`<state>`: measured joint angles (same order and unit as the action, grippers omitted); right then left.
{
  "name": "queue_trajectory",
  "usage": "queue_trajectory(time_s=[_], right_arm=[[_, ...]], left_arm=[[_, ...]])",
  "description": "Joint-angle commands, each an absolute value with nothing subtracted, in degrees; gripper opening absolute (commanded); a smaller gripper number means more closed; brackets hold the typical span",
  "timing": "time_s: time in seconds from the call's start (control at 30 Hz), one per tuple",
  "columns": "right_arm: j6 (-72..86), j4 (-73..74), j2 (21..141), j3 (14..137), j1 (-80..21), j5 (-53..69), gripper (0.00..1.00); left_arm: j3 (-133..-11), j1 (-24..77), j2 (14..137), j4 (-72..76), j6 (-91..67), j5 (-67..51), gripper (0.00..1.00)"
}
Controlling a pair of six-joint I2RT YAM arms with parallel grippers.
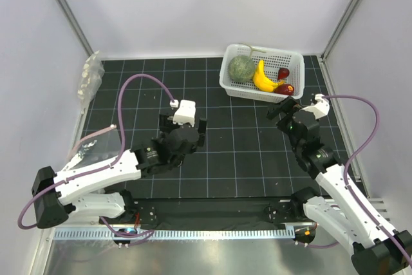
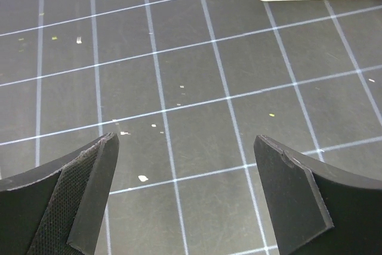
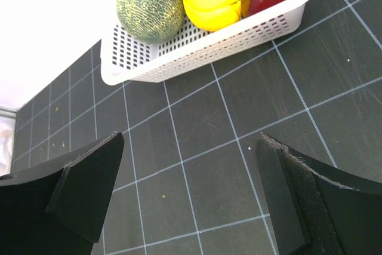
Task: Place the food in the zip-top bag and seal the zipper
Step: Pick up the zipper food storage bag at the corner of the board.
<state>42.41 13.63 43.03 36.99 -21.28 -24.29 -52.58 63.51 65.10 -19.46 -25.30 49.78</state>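
Grey-green netted melon [image 1: 242,67], yellow banana [image 1: 261,78], small dark-red round fruits [image 1: 284,73]: in white perforated plastic basket [image 1: 251,93], far right corner | clear crinkly zip-top bag [image 1: 96,146]: flat at left edge | left gripper [image 2: 186,140]: fingers wide, empty, mid-table | right gripper [image 3: 190,141]: fingers wide, empty, near basket

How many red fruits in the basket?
2 red fruits: one sits at the basket's right side, past the banana; the other is nearer the arms, by the near right corner. More may be hidden beneath the banana.
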Motion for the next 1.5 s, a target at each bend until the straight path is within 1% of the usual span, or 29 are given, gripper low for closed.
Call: queue_trajectory(time_s=[0.0, 0.07, 0.1, 0.13, 0.17, 0.3, 0.33, 0.4, 0.47, 0.5, 0.53, 0.57, 0.6, 0.67, 0.8, 0.97, 1.13, 1.27, 1.47], right_arm=[[42.71, 10.11, 41.14, 36.65, -21.36, -26.01, 1.00], [42.80, 9.67, 40.78, 36.39, -21.36, -25.84, 1.00], [42.63, 9.75, 40.78, 36.47, -21.36, -25.84, 1.00], [42.63, 9.67, 40.69, 36.56, -21.36, -25.84, 1.00], [42.45, 9.93, 40.69, 36.56, -21.36, -25.75, 1.00], [42.19, 9.58, 40.87, 36.21, -21.36, -25.93, 1.00], [42.19, 9.41, 41.13, 36.04, -21.36, -25.84, 1.00], [41.84, 9.14, 41.39, 36.04, -21.36, -25.58, 1.00], [41.49, 8.88, 41.75, 36.12, -21.36, -24.79, 1.00], [41.31, 8.88, 41.75, 36.12, -21.36, -24.52, 1.00], [41.31, 8.35, 41.75, 36.12, -21.36, -23.48, 1.00], [41.22, 8.09, 41.92, 36.04, -21.36, -22.86, 1.00], [41.13, 7.82, 41.92, 36.12, -21.36, -22.24, 1.00], [40.96, 8.09, 41.75, 36.47, -21.36, -20.75, 1.00], [40.78, 7.91, 40.87, 36.21, -21.27, -20.04, 1.00], [41.05, 7.82, 40.78, 36.21, -21.36, -18.55, 1.00], [41.13, 7.74, 40.61, 36.56, -21.36, -17.23, 0.99], [41.40, 6.68, 40.43, 35.69, -21.36, -16.00, 1.00], [41.57, 7.21, 40.08, 36.12, -21.36, -13.89, 1.00]], left_arm=[[-54.23, 61.01, 64.86, -20.56, -27.94, 54.32, 1.00], [-55.02, 55.22, 65.56, -22.57, -32.13, 51.00, 1.00], [-55.37, 52.67, 65.74, -23.11, -33.47, 48.02, 1.00], [-55.98, 47.86, 66.00, -23.29, -34.79, 45.20, 1.00], [-56.25, 45.90, 66.18, -23.81, -36.02, 42.13, 1.00], [-58.00, 37.81, 68.81, -24.26, -42.00, 38.33, 1.00], [-59.57, 34.75, 70.38, -24.34, -43.14, 37.36, 1.00], [-63.43, 31.74, 72.41, -25.40, -42.72, 35.26, 1.00], [-66.87, 28.66, 75.49, -26.71, -37.29, 36.03, 1.00], [-70.80, 27.70, 76.54, -27.33, -35.09, 39.60, 1.00], [-72.75, 27.34, 78.73, -27.86, -29.06, 41.90, 1.00], [-74.77, 27.07, 79.88, -28.73, -26.39, 45.23, 1.00], [-78.62, 25.94, 81.20, -29.18, -23.50, 50.92, 1.00], [-85.12, 22.44, 85.15, -31.45, -17.95, 53.96, 1.00], [-94.63, 16.80, 90.78, -36.83, -14.60, 54.14, 1.00], [-100.80, 12.14, 96.67, -39.46, -11.08, 55.81, 1.00], [-105.28, 7.83, 105.63, -40.87, -8.53, 55.90, 1.00], [-112.92, 5.98, 114.42, -43.76, -6.07, 57.30, 1.00], [-130.92, 0.19, 127.51, -50.79, -4.30, 54.76, 1.00]])
